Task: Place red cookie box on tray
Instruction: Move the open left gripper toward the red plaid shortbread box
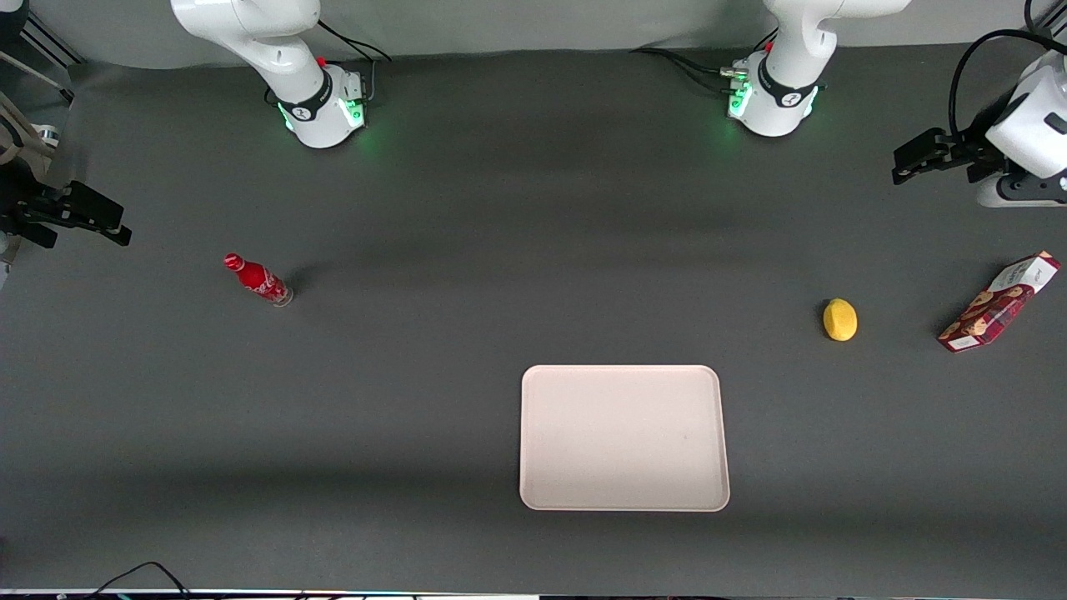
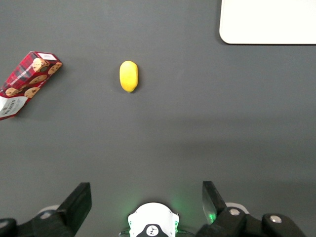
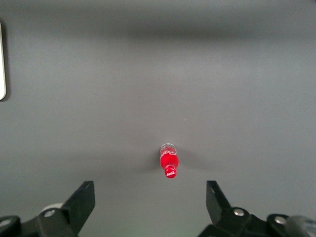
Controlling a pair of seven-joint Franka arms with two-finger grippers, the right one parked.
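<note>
Hovering with my gripper (image 2: 146, 197) high above the table (image 1: 467, 250), I found the jaws wide apart and holding nothing. Nothing of the task was done: the tray (image 1: 623, 437) lay bare. The red cookie box (image 1: 999, 303) lay flat on the table, well apart from the tray, toward the working arm's end. A lemon (image 1: 839, 319) sat between box and tray. Reach, grasp, carry and release all remained. In the wrist view, the tray and box were cut off at the frame's edge.
</note>
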